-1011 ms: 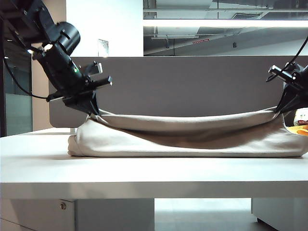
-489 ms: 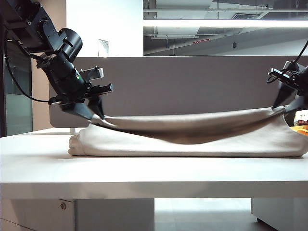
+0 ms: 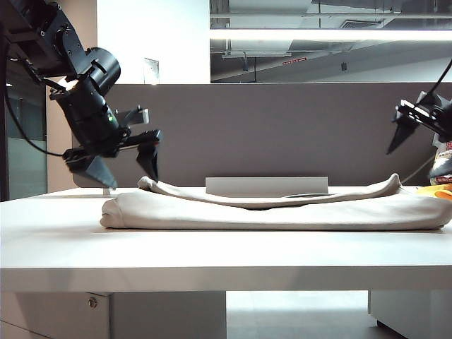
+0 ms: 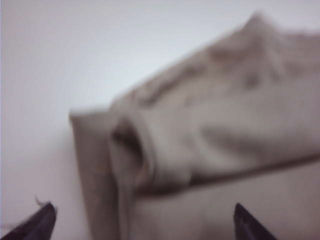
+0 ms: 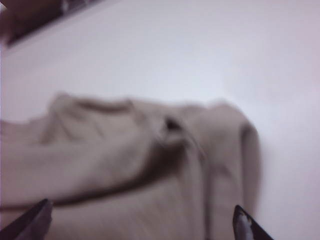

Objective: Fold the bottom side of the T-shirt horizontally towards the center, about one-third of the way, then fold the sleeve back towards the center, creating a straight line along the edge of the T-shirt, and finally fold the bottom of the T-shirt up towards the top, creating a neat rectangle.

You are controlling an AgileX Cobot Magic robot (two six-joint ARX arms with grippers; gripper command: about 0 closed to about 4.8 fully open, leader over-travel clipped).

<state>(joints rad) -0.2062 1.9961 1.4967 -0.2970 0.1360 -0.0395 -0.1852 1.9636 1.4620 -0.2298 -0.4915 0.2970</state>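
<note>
The left hand [image 3: 127, 161] hangs at the left of the exterior frame, released, its two dark fingers spread wide and pointing down just above the left end of the T-shirt [image 3: 275, 208], touching none of the cloth. In the left wrist view the hand [image 4: 145, 222] shows only as two dark fingertips [image 4: 37, 224] set far apart at the lower edge, with the blurred cloth [image 4: 210, 145] lying between and beyond them, a rolled edge and a dark crease running across it.

The right hand [image 3: 418, 145] sits at the far right edge of the exterior frame, also released, one finger angled down in the air above the garment's right end and clear of it. In the right wrist view this hand [image 5: 142, 220] again appears as two widely parted tips at the bottom corners, over the folded beige cloth [image 5: 125, 165].

The T-shirt lies flat in a long low folded band across the middle of the white desk [image 3: 226, 247], an upper layer resting loosely on the lower one. A yellow-printed thing [image 3: 439, 189] peeks in at the right edge, just beside the cloth. A grey partition [image 3: 282, 127] stands behind.
</note>
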